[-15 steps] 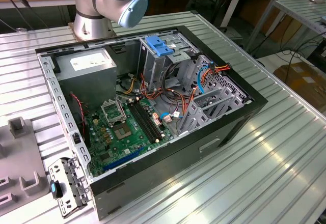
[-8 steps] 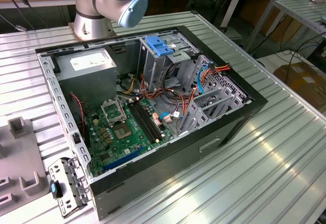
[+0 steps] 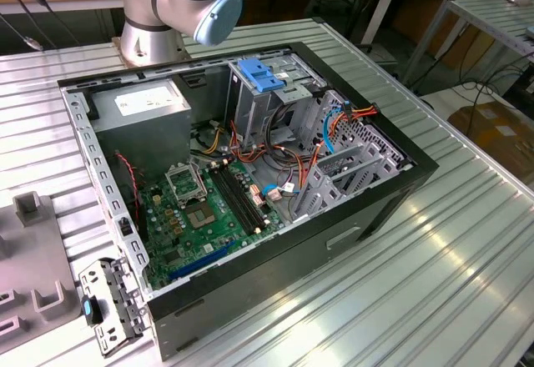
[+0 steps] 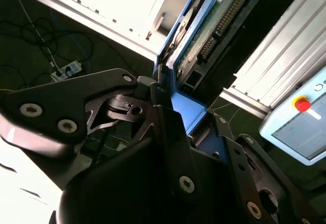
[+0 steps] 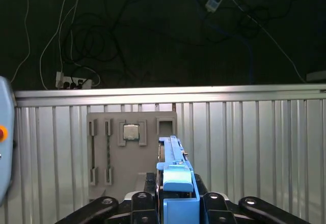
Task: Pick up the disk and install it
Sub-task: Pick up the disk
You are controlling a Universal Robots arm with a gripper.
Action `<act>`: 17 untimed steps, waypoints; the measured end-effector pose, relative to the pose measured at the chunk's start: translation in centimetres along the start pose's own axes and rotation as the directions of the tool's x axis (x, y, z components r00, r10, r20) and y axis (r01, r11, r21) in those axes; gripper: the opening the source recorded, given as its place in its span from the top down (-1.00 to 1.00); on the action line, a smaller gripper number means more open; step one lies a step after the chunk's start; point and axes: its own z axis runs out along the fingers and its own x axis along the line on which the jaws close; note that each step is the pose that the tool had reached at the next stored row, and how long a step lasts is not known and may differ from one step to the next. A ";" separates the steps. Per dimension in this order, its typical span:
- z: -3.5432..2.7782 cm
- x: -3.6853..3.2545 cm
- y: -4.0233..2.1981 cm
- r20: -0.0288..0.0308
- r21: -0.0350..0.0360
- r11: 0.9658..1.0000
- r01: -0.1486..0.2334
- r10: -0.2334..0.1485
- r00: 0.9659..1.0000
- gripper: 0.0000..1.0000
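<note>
In both wrist views my gripper is shut on the disk, clamping the blue plastic frame round its edges. The second wrist view shows the drive's green circuit-board side and its connector row rising away from the black fingers. Seen edge-on in the first wrist view, the disk hangs high above the ribbed metal table and a grey fixture plate. The exterior view has the open computer case with a drive cage holding a light-blue bracket.
In the case lie a grey power-supply box, the green motherboard and loose orange and blue cables. The fixture plate carries a processor chip. A pendant with a red button lies beside the table. The arm's base stands behind the case.
</note>
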 end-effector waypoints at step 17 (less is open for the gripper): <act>-1.34 -0.01 -0.23 -0.007 -0.001 1.000 0.000 0.000 1.000 0.25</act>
